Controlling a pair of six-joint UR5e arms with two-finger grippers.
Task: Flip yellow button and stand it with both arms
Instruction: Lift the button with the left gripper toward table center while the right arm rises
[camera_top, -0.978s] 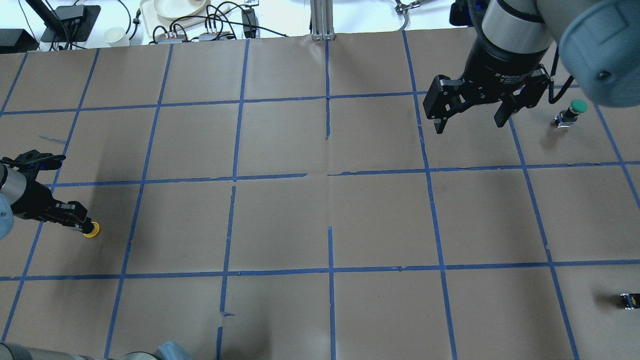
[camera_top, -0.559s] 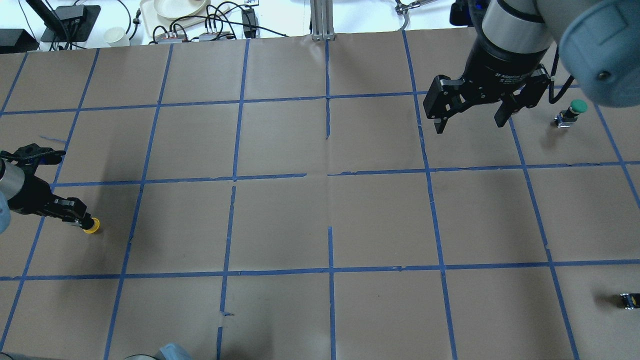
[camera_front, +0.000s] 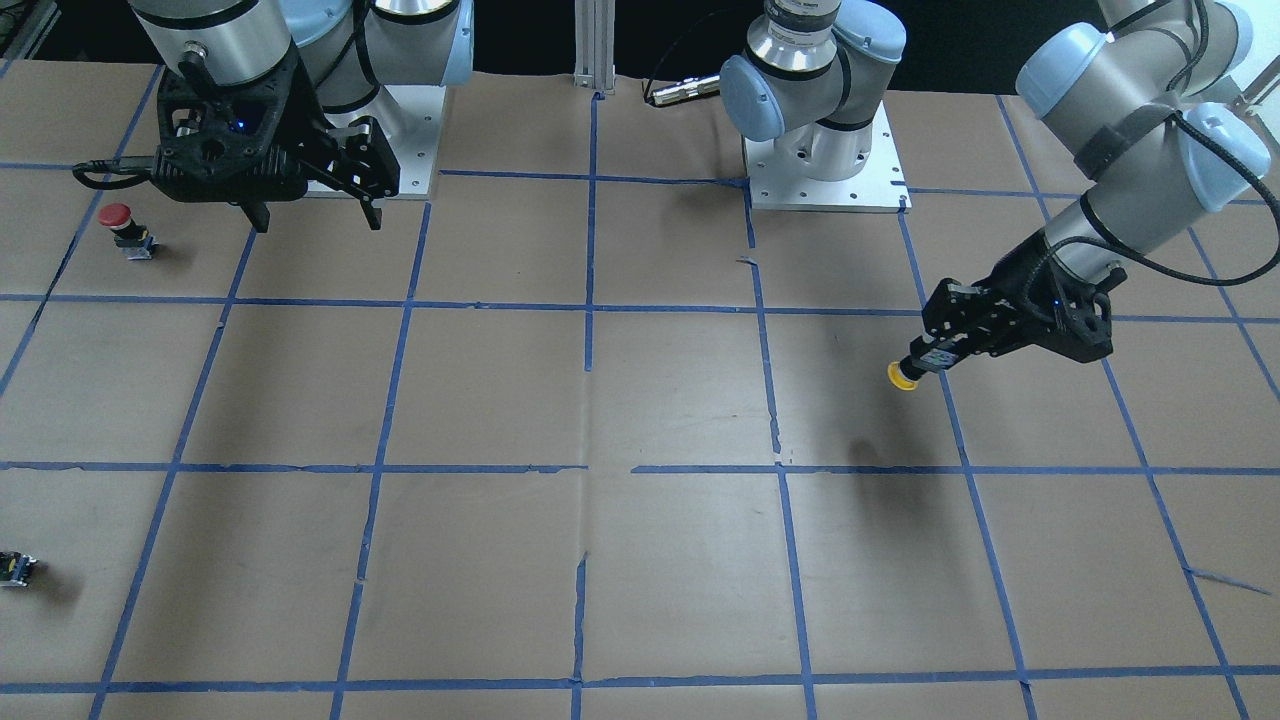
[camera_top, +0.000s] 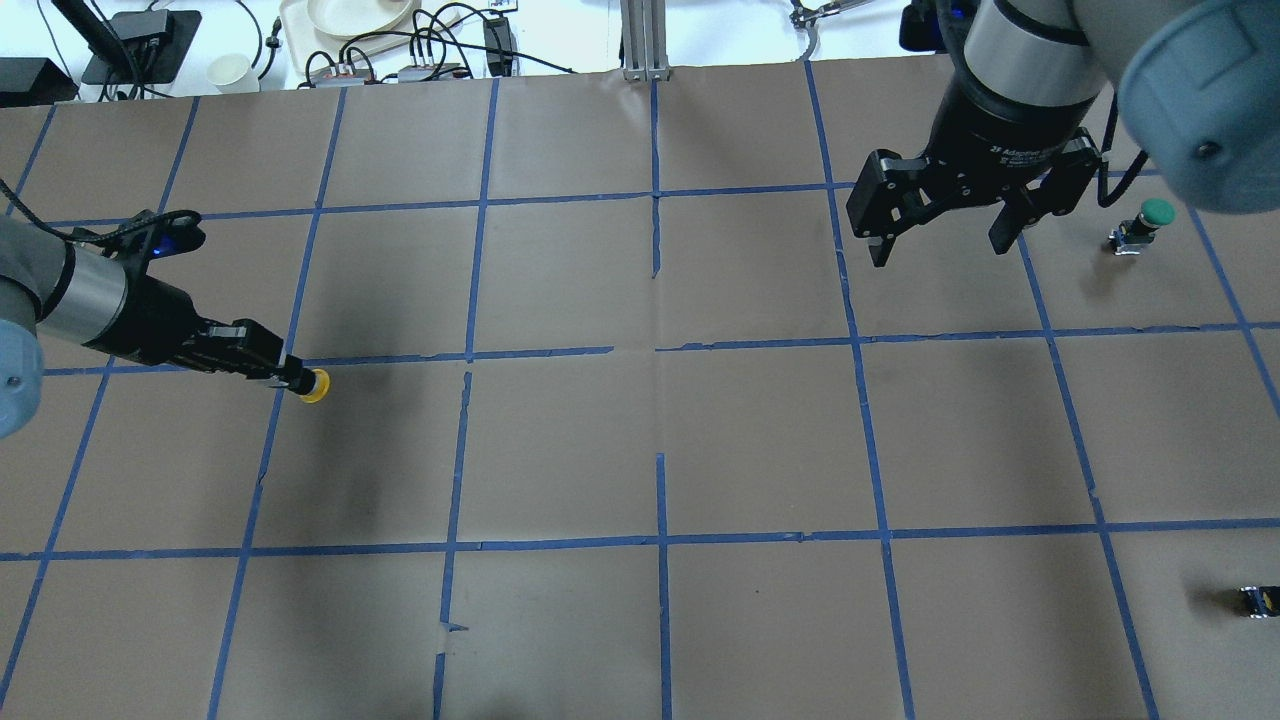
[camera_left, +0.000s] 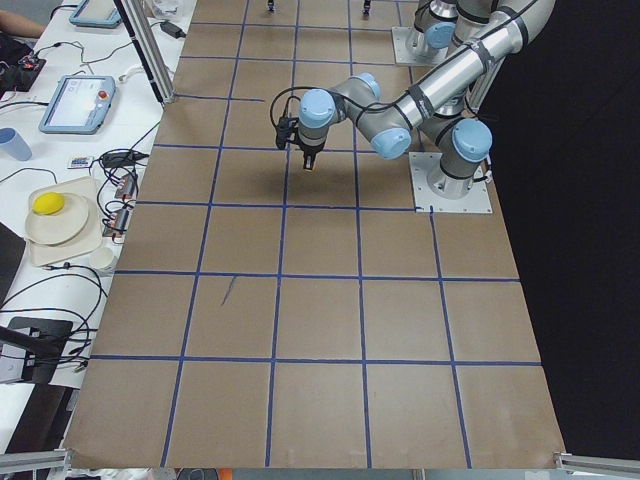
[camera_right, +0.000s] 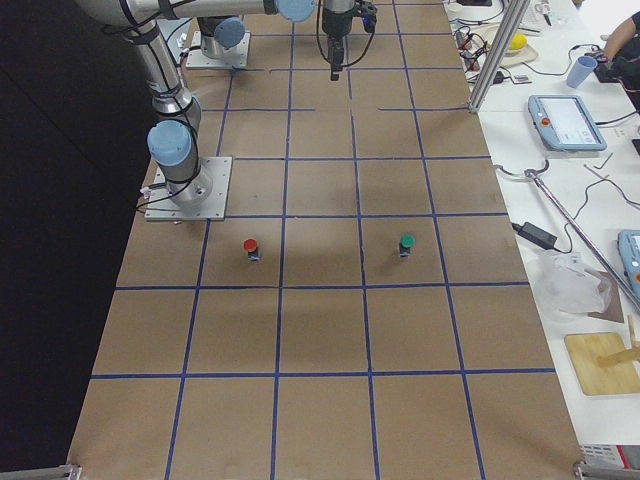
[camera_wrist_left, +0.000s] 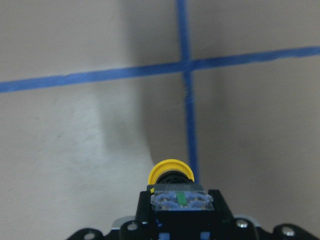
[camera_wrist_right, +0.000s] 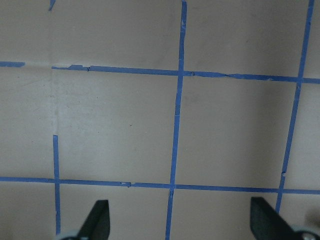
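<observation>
The yellow button (camera_top: 316, 386) is gripped in my left gripper (camera_top: 288, 376) by its grey base, upside down with the cap pointing away from the wrist. It hangs above the paper, and its shadow lies apart from it in the front view, where the button (camera_front: 902, 376) sticks out of the left gripper (camera_front: 930, 357). In the left wrist view the cap (camera_wrist_left: 170, 169) shows beyond the grey contact block (camera_wrist_left: 179, 200). My right gripper (camera_top: 940, 252) is open and empty, far off at the table's other side. It also shows in the front view (camera_front: 320, 222) and in the right wrist view (camera_wrist_right: 181, 222).
A green-capped button (camera_top: 1152, 215) stands beside the right gripper. A red-capped button (camera_front: 118, 218) stands by it in the front view. The tiny dark part (camera_top: 1258, 600) at the picture's edge is the base of one of these buttons. Brown paper (camera_top: 660, 440) with blue tape lines covers the table.
My left gripper has carried the yellow button up and to the right in the overhead view, toward the table's middle. The right arm has not moved.
</observation>
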